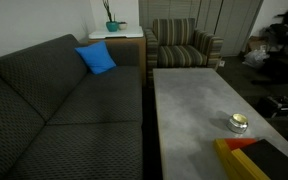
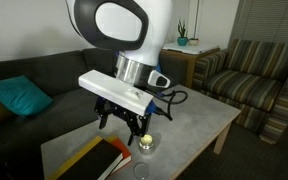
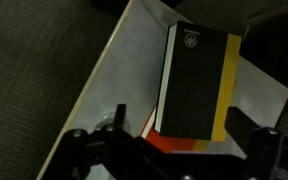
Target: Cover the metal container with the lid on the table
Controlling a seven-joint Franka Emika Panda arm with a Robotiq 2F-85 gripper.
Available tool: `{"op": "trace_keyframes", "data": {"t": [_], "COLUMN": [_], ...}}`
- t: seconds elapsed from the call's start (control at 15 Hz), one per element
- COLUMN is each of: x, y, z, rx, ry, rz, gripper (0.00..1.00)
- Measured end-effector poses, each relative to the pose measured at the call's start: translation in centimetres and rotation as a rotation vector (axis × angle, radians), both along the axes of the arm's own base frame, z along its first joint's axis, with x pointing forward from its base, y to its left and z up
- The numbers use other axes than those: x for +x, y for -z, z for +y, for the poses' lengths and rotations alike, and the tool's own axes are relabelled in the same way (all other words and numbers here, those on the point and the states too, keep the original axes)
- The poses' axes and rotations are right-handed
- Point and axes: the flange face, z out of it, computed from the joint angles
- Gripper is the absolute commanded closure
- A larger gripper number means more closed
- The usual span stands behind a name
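Note:
The metal container (image 1: 238, 123) is a small shiny round pot on the grey table (image 1: 184, 110). It also shows in an exterior view (image 2: 144, 143), just below and beside my gripper (image 2: 124, 124). The gripper hangs well above the table (image 2: 189, 125), open and empty. In the wrist view the fingers (image 3: 169, 150) stand wide apart over a stack of books. A shiny round thing (image 3: 111, 120) peeks out by one finger. I cannot pick out the lid for certain. A clear curved thing (image 2: 139, 172) lies at the table's near edge. The arm does not show in the exterior view with the blue cushion.
A stack of black, yellow and red books (image 3: 196, 80) lies on the table next to the container, and shows in both exterior views (image 2: 94, 160) (image 1: 246, 160). A dark sofa (image 1: 64, 110) runs along the table. A striped armchair (image 2: 254, 80) stands beyond the table's end.

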Motion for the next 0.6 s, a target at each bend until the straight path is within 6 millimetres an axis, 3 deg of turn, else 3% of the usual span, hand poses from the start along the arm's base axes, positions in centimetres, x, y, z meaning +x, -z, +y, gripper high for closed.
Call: {"op": "trace_keyframes", "data": {"t": [0.27,0.6], "x": [1.5,1.2], "y": [0.5,4.7], "z": [1.0,2.3], "rx": [-0.132,-0.164], "ry": [0.094,0.079], "rz": [-0.083,-0.062], "gripper": [0.00,0.00]}}
